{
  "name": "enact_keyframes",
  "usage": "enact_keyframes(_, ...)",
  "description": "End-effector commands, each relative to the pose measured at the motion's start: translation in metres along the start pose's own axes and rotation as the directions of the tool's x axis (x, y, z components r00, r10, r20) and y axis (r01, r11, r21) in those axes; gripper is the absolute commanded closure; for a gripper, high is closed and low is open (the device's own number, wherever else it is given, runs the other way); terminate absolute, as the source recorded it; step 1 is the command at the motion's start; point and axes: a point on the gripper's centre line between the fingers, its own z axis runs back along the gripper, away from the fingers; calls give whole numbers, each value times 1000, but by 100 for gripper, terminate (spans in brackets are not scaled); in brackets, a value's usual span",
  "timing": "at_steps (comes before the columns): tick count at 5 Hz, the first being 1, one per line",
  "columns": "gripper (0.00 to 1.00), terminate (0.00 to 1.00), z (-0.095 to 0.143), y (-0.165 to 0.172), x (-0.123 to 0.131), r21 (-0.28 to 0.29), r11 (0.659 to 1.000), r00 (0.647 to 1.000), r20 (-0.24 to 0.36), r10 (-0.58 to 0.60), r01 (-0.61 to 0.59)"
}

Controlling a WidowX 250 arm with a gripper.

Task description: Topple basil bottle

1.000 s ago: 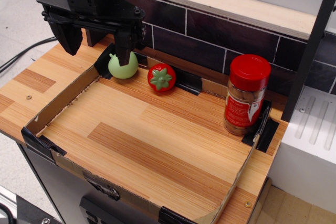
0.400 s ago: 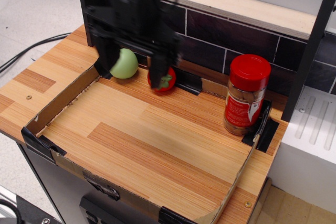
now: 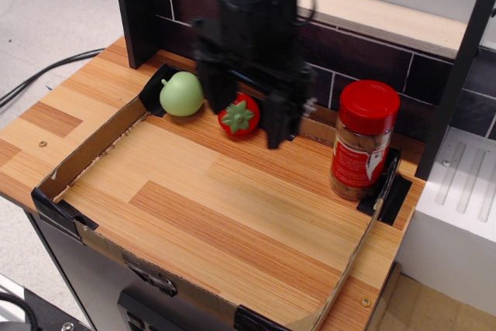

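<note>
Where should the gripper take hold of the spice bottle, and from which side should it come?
Probably the red cap: the spice bottle stands upright, and its top is free and round. Come from the picture's left, where the gripper is; cardboard wall hugs its right side.

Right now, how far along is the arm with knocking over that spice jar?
Nothing is finished yet: the spice jar stands upright in the far right corner of the cardboard tray. In hand is the approach: the gripper, blurred and open, hangs near the toy tomato, to the jar's left with a gap between them. Left: reaching the jar and tipping it over.
</note>
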Motion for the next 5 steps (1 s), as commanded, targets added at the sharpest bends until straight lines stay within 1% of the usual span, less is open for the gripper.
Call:
enact_keyframes(1,0,0,8,-30,21,20,1000,996,91,-25,23)
enact_keyframes(2,0,0,2,-37,33,16,1000,998,59,4,-5)
enact_keyframes(3,0,0,-2,-37,45,66,997,995,98,33,-39)
enact_keyframes(4,0,0,-3,-36,53,49,997,994,95,61,-65)
enact_keyframes(5,0,0,-1,-41,58,33,997,990,126,59,-63)
